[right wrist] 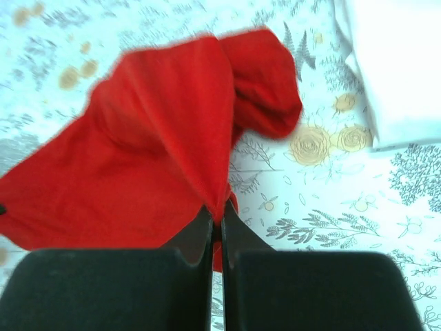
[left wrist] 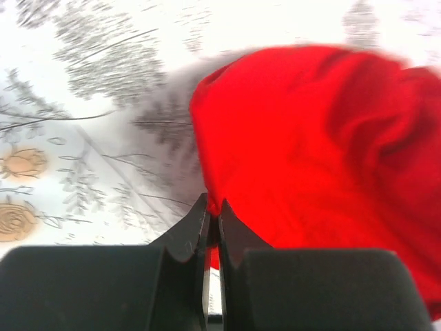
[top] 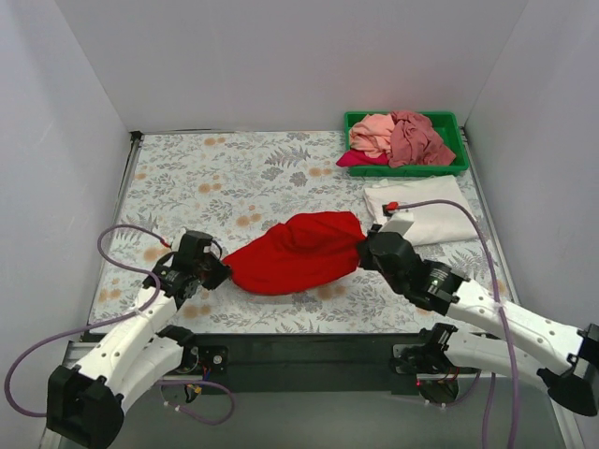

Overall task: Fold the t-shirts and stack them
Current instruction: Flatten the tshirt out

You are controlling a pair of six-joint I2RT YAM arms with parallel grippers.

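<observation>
Right wrist: right claw (right wrist: 217, 212) clamps red t-shirt (right wrist: 151, 152)

1. Held t-shirt (top: 295, 251) hangs between left gripper (top: 220, 273) and right gripper (top: 363, 249), pinched at both ends.
2. Folded t-shirt (top: 426, 210) lies on table (top: 187, 178), just beyond right gripper.
3. Tray (top: 453, 120) farther beyond; t-shirt heap (top: 402, 138) inside.

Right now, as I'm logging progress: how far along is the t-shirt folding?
Done: the white t-shirt lies folded on the table. In hand: the red t-shirt, bunched, pinched at opposite ends by the left pincer and right pincer, both shut. Left: folding it, stacking it, then the crumpled pink shirts heaped in the green tray.
</observation>
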